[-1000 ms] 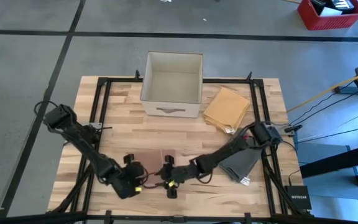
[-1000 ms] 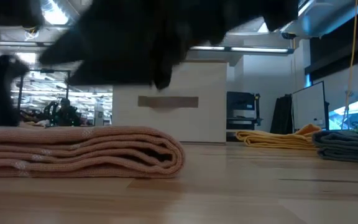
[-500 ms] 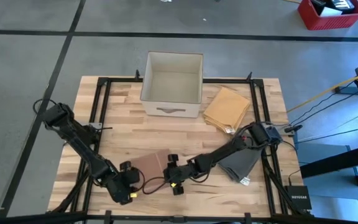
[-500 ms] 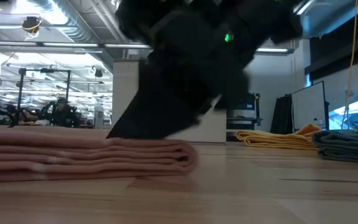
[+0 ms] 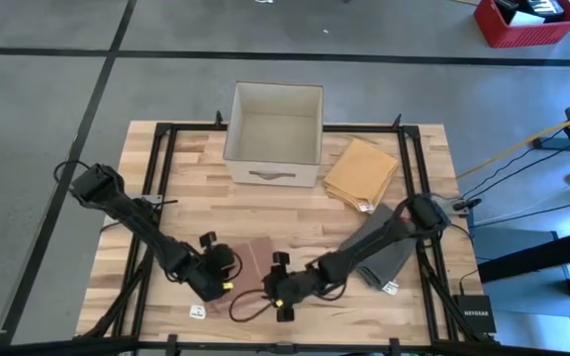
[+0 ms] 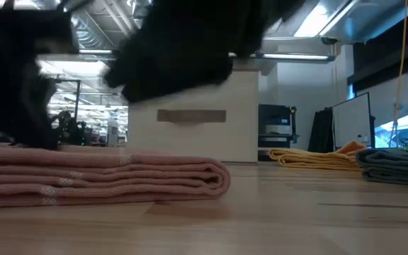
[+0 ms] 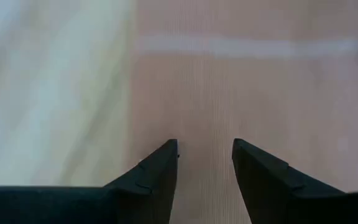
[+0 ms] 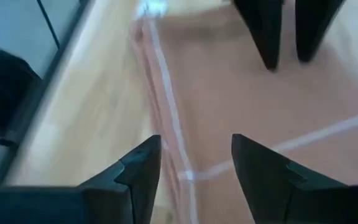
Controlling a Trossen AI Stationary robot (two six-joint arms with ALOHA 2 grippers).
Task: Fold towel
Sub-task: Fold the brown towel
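Pink towel (image 5: 258, 259) is lying folded on the wooden surface (image 5: 295, 213). Left gripper (image 7: 205, 163) and right gripper (image 8: 194, 163) are hovering over it, fingers apart; pressing evenly would flatten the layers.

Grey concrete floor (image 5: 47, 99), red crate (image 5: 522, 25) beyond

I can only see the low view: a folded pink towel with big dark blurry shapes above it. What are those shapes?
Observer: They are the two robot arms. In the high view, the left gripper and the right gripper sit at opposite sides of the pink towel.
Visitor: Are they gripping it?
Observer: No. Each wrist view shows that arm's jaws open, with nothing clamped between them.
Visitor: And the pale box behind the towel?
Observer: From above, the box is open-topped and empty inside.
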